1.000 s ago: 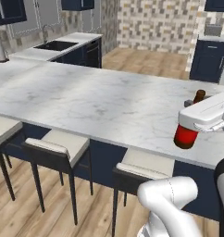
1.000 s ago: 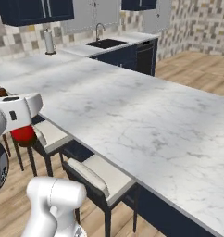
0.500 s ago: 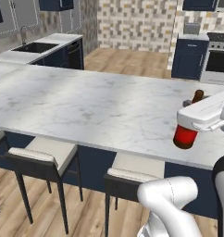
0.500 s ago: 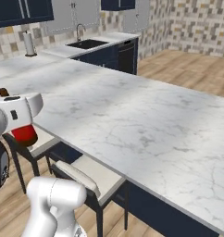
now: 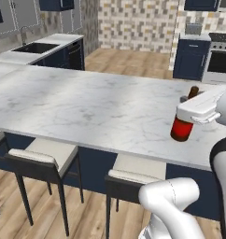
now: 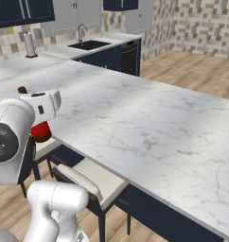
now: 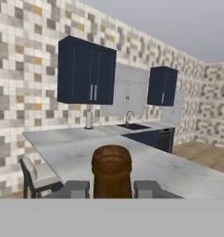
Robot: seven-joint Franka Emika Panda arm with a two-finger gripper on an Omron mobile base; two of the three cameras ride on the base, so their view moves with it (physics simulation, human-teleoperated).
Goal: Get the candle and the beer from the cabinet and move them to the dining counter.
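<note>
Brown glass beer bottle with a red label (image 5: 182, 127) clamped in the white arm's hand (image 7: 112, 189) at the near edge of the long white grey-veined marble table (image 5: 87, 107).

The two dark fingertips (image 7: 76, 189) press on either side of the bottle's neck, whose brown top rises between them. In the left base view the bottle's red lower body hangs under the hand above the table's near right edge. Dark navy wall cabinets with silver bar handles (image 7: 86, 70) hang on the far tiled wall.

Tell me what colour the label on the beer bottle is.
Red, on the brown beer bottle; clearest in the left base view.
</note>
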